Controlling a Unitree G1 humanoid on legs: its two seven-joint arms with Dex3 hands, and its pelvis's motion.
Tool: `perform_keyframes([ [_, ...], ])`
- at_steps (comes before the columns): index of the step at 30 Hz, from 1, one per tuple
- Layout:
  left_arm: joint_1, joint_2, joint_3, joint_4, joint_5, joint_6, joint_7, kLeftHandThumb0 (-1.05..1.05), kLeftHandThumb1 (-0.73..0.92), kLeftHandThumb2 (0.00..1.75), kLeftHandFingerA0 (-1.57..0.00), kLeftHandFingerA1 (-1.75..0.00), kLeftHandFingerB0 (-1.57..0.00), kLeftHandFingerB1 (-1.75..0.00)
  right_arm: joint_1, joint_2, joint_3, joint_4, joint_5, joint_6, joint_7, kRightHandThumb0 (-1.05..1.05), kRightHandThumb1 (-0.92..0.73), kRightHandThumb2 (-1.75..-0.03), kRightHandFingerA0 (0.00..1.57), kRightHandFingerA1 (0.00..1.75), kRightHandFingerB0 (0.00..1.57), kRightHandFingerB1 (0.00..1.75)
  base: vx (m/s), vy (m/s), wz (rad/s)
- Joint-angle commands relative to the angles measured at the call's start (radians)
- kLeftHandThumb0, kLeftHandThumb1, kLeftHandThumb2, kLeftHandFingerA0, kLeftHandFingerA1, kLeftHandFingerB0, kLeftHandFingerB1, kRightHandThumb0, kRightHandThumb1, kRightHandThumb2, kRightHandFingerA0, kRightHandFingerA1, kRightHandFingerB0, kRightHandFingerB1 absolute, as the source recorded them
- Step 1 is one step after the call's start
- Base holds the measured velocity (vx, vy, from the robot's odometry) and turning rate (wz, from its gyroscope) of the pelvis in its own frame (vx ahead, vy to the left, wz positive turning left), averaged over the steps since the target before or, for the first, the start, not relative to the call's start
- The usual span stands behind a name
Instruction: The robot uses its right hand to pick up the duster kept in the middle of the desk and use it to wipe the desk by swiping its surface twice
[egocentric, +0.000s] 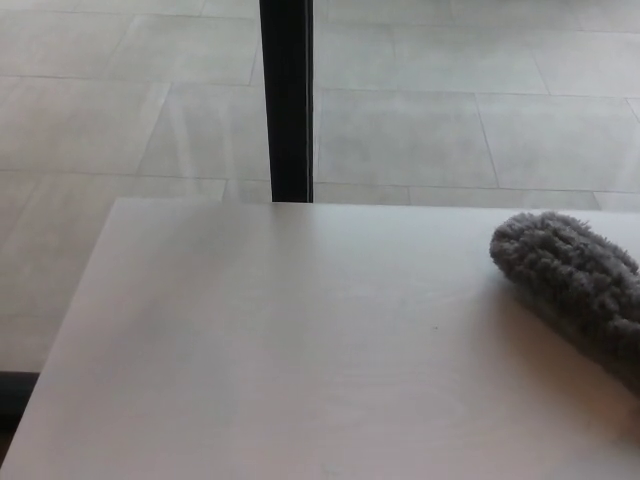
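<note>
The fluffy grey microfibre duster (575, 280) is being seen held in the right hand over the pale, smooth desk top (280, 350) at its far right side, running off the picture's right edge. Neither robot hand is being shown.

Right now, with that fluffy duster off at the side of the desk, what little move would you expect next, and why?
Probably a sweep back toward the left. The duster is held at the desk's far right edge, partly out of view, and most of the surface lies bare to its left. No robot hand shows here.
</note>
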Motion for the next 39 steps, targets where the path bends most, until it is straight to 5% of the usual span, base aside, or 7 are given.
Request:
perform_keyframes([
  [1,0.022,0.009,-0.009,-0.022,-0.008,-0.070,-0.040,-0.55,0.65,0.59,-0.47,-0.61,-0.53,-0.45,0.091,-0.123,-0.157,0.038,0.188,0.140,0.197,-0.36,-0.63,-0.62,0.87,1.45,0.76,0.71,0.00,0.000,0.00],
  [12,0.012,0.008,0.002,-0.017,-0.028,-0.057,-0.047,-0.52,0.65,0.60,-0.47,-0.63,-0.54,-0.47,0.085,-0.052,-0.130,-0.006,0.154,0.130,0.189,-0.44,-0.58,-0.57,0.91,1.21,0.79,0.63,0.00,0.000,0.00],
  [13,0.011,0.008,0.002,-0.016,-0.027,-0.056,-0.039,-0.53,0.64,0.59,-0.53,-0.60,-0.58,-0.47,0.082,-0.038,-0.104,-0.014,0.132,0.109,0.160,-0.45,-0.58,-0.61,0.96,1.50,0.75,1.13,0.00,0.000,0.00],
  [17,0.013,0.011,-0.014,-0.014,-0.012,-0.081,-0.037,-0.55,0.65,0.60,-0.51,-0.60,-0.56,-0.46,0.050,0.018,-0.015,-0.041,0.097,0.069,0.094,-0.41,-0.60,-0.75,0.99,1.55,0.82,0.89,0.00,0.000,0.00],
  [20,0.010,0.014,-0.017,-0.020,-0.012,-0.071,-0.032,-0.55,0.65,0.60,-0.50,-0.60,-0.55,-0.45,0.018,0.040,0.011,-0.064,0.098,0.082,0.088,-0.42,-0.63,-0.69,0.97,1.60,0.87,1.04,0.00,0.000,0.00],
  [24,0.012,0.019,-0.013,-0.018,-0.017,-0.078,-0.039,-0.55,0.64,0.59,-0.53,-0.63,-0.58,-0.46,-0.005,0.028,0.028,-0.130,0.108,0.026,0.117,-0.38,-0.63,-0.64,0.97,1.42,0.82,0.55,0.00,0.000,0.00],
  [39,-0.002,0.019,0.011,-0.006,-0.039,-0.059,-0.051,-0.53,0.61,0.59,-0.49,-0.66,-0.54,-0.48,-0.021,0.030,0.053,-0.256,0.112,-0.027,0.147,-0.38,-0.72,-0.64,0.90,1.43,0.72,0.58,0.00,0.000,0.00],
])
